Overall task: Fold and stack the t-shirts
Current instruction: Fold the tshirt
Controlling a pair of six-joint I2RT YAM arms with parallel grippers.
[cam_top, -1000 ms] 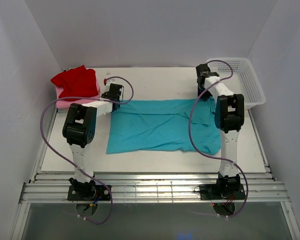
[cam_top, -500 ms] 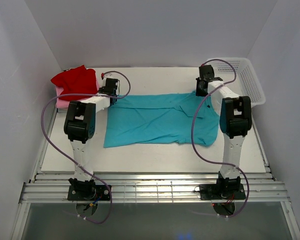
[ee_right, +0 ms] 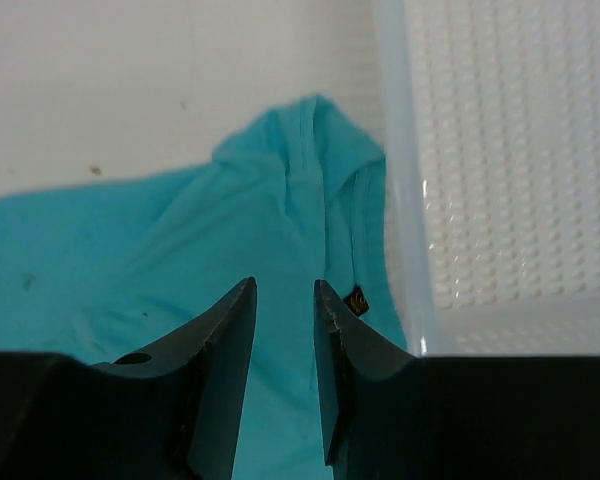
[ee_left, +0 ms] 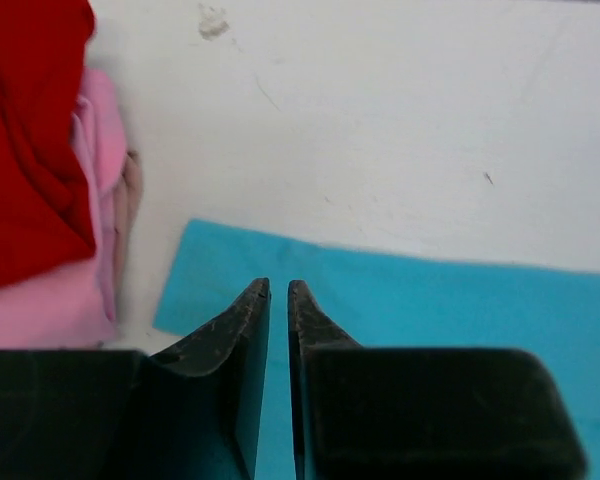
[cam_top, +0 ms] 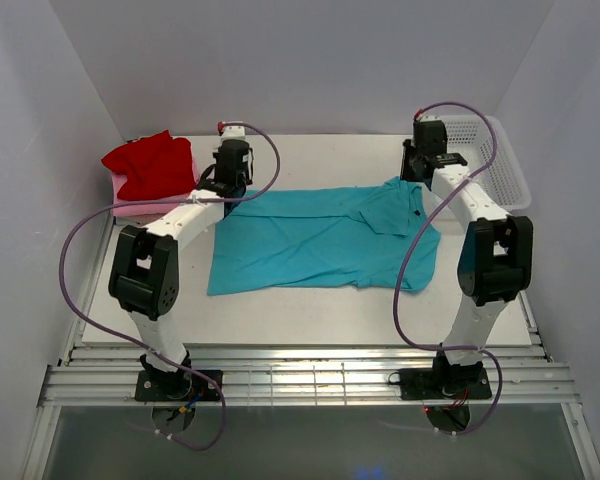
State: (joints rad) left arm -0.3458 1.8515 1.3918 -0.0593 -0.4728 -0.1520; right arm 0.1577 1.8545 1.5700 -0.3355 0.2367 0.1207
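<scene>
The teal t-shirt [cam_top: 320, 240] lies spread flat across the middle of the table, collar to the right. My left gripper [cam_top: 235, 180] hovers over its far left corner [ee_left: 210, 270]; its jaws stand a narrow slit apart with nothing between them [ee_left: 277, 285]. My right gripper [cam_top: 418, 175] hangs above the shirt's far right shoulder [ee_right: 300, 170], open and empty [ee_right: 285, 285]. A red t-shirt [cam_top: 150, 165] sits folded on a pink one [cam_top: 145, 207] at the far left, with a beige edge [ee_left: 130, 200] underneath.
A white mesh basket [cam_top: 495, 165] stands at the far right, its wall [ee_right: 405, 230] touching the teal shirt's shoulder. Purple cables loop off both arms. The table's near edge meets a metal rail [cam_top: 300, 375].
The teal shirt was drawn toward the back and now lies flat. Both grippers have let go of its far edge, opened and lifted away toward the back.
</scene>
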